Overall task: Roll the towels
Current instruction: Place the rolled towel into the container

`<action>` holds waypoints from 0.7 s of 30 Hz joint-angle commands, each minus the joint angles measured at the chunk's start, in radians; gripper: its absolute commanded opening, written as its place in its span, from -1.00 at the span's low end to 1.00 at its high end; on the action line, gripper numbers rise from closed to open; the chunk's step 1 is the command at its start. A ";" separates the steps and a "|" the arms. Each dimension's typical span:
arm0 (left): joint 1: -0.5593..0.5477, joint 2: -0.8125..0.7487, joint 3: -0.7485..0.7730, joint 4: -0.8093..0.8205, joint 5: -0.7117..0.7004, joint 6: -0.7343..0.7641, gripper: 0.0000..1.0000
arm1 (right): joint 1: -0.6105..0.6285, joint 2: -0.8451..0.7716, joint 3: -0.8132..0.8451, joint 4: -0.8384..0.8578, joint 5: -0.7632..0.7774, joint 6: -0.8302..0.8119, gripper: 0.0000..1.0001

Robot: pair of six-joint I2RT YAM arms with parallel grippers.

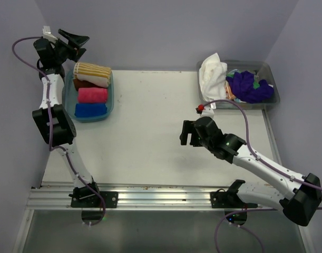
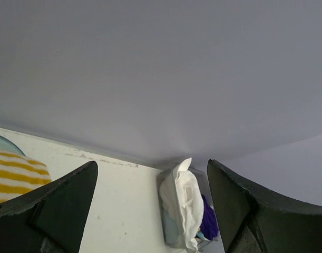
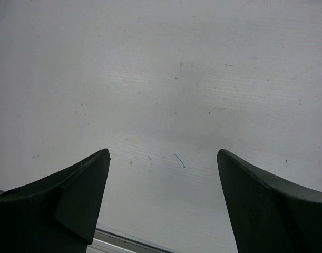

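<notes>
Rolled towels lie in a teal tray at the back left: yellow-striped, brown, pink and blue. Unrolled towels fill a grey bin at the back right, a white one draped over its left end and a purple one beside it. My left gripper hangs open and empty, raised behind the tray. Its wrist view shows the striped towel and the white towel far off. My right gripper stands open over the bare table, holding nothing.
The white table ends in a metal rail at the near edge, where both arm bases are bolted. Purple walls close in at the back and both sides. A purple cable loops above the right arm.
</notes>
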 commanded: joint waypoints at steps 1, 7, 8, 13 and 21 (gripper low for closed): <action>0.034 0.088 0.112 -0.070 -0.023 0.064 0.75 | 0.005 -0.019 -0.014 0.000 0.031 0.008 0.74; 0.037 0.268 0.209 0.048 -0.064 0.046 0.73 | 0.005 0.038 0.002 0.017 -0.006 -0.001 0.73; 0.037 0.297 0.214 0.045 -0.072 0.052 0.73 | 0.005 0.041 0.001 0.020 -0.008 0.000 0.73; 0.037 0.268 0.049 0.031 -0.130 0.098 0.69 | 0.005 0.059 -0.004 0.035 -0.011 0.002 0.74; 0.036 0.132 -0.118 0.054 -0.204 0.119 0.68 | 0.005 0.070 0.007 0.038 -0.018 0.000 0.73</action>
